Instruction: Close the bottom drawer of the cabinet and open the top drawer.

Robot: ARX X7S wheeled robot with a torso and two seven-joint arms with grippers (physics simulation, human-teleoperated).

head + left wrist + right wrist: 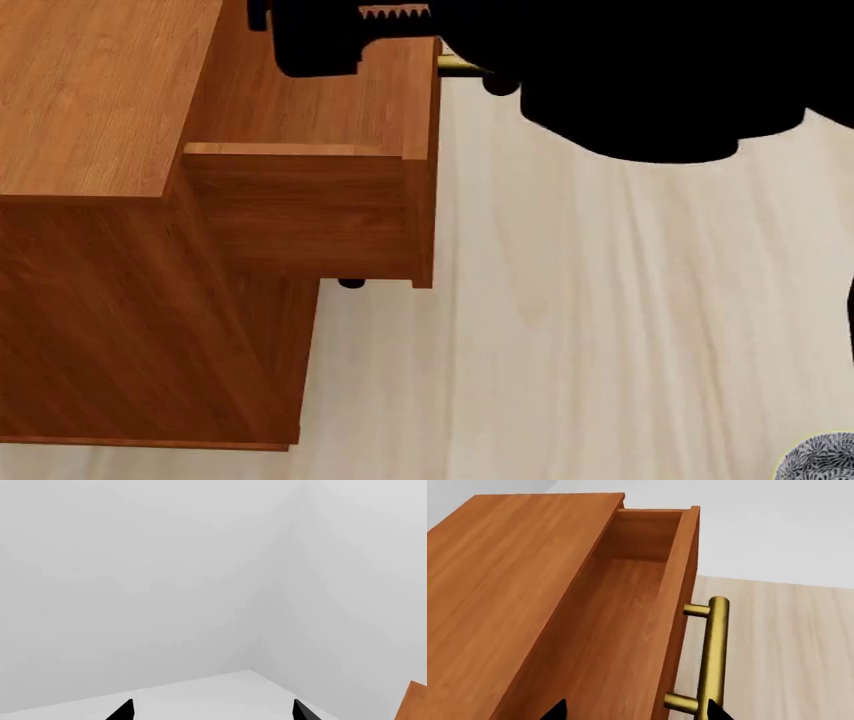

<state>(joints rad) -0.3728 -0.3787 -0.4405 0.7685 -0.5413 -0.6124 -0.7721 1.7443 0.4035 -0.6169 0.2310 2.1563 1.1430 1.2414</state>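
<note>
Right gripper (635,711) spread wide, straddling the pulled-out top drawer (627,630) front beside its brass handle (710,655)

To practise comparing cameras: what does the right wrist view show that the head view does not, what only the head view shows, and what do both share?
Only the right wrist view shows the top drawer's bare inside along its length, its brass handle nearly whole, and the right gripper's spread fingertips. Only the head view shows the cabinet's side down to the tabletop and the dark arm at the drawer front. Both show the cabinet top and the top drawer pulled out.
</note>
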